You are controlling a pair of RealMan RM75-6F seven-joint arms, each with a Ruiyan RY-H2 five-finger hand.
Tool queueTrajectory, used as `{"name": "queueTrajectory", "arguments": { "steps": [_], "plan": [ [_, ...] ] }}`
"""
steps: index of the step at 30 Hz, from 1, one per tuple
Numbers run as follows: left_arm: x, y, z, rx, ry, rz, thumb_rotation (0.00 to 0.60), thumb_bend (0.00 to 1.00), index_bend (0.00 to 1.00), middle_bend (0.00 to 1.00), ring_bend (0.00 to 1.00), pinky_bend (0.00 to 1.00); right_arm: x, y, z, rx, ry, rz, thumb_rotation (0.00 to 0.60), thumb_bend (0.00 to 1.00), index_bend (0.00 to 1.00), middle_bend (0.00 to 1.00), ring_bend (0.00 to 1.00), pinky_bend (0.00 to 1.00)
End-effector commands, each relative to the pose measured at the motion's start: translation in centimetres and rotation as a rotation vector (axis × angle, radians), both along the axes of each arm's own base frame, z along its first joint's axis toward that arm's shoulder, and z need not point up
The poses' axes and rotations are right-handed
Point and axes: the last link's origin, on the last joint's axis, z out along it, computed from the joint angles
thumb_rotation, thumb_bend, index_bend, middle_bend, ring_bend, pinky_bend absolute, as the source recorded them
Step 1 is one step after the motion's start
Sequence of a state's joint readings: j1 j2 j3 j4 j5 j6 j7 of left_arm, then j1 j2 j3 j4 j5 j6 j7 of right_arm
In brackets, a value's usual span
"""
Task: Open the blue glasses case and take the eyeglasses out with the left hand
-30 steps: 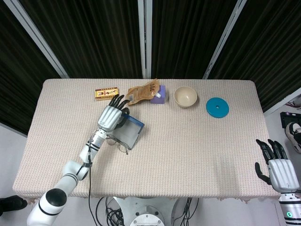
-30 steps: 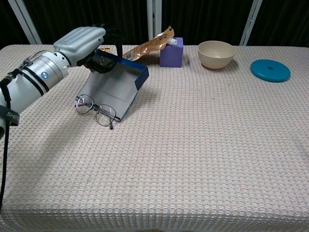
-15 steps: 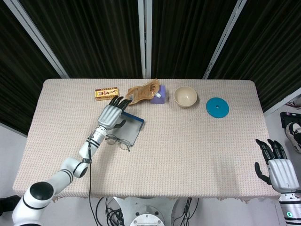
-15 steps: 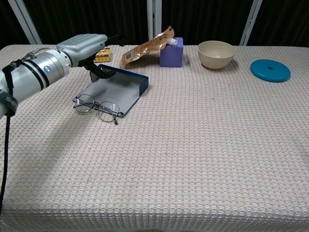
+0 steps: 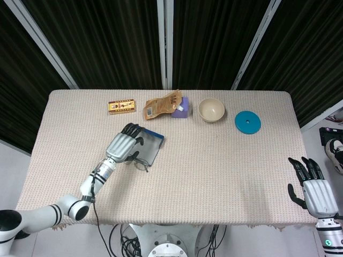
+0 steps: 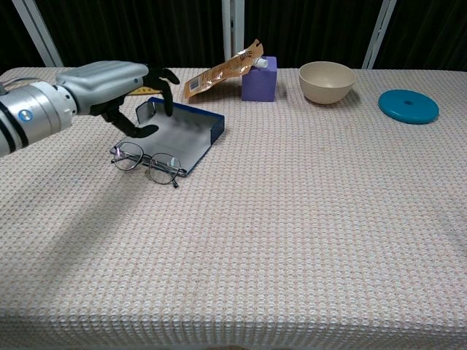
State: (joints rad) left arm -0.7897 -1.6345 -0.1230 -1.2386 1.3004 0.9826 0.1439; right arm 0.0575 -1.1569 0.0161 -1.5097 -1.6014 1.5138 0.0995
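Now my left hand (image 6: pixel 109 80) has let go of the blue glasses case (image 6: pixel 179 130) and hovers open above it; the eyeglasses (image 6: pixel 146 162) lie out beside its near edge, still to be picked up.

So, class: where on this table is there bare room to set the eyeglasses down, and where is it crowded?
Bare cloth fills the near half of the table and the middle, right of the blue glasses case. The far edge is crowded: flat box, brown pouch, purple block, bowl, blue disc. The left hand hovers over the case, eyeglasses in front.
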Motion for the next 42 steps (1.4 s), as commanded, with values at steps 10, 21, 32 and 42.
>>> {"name": "queueTrajectory", "arguments": {
  "steps": [10, 21, 32, 42],
  "plan": [
    [-2.1, -3.4, -0.2, -0.015, 0.118, 0.106, 0.6, 0.38, 0.42, 0.1, 0.0, 0.0, 0.1, -0.2, -0.1, 0.005, -0.002, 0.012, 0.6, 0.48, 0.0, 0.15, 0.0, 0.03],
    [-1.3, -3.1, -1.3, -0.016, 0.102, 0.099, 0.6, 0.38, 0.41, 0.1, 0.0, 0.0, 0.1, -0.1, -0.1, 0.005, -0.002, 0.006, 0.6, 0.48, 0.0, 0.15, 0.0, 0.03],
    [-1.2, -3.2, -2.1, -0.031, 0.127, 0.09, 0.6, 0.38, 0.41, 0.1, 0.0, 0.0, -0.1, 0.1, 0.0, 0.002, -0.003, 0.0, 0.6, 0.48, 0.0, 0.15, 0.0, 0.03],
    [-1.6, -3.1, -2.8, -0.028, 0.126, 0.107, 0.6, 0.41, 0.54, 0.11, 0.0, 0.0, -0.3, 0.2, 0.1, 0.0, -0.003, -0.004, 0.6, 0.48, 0.0, 0.15, 0.0, 0.03]
  ]
}}
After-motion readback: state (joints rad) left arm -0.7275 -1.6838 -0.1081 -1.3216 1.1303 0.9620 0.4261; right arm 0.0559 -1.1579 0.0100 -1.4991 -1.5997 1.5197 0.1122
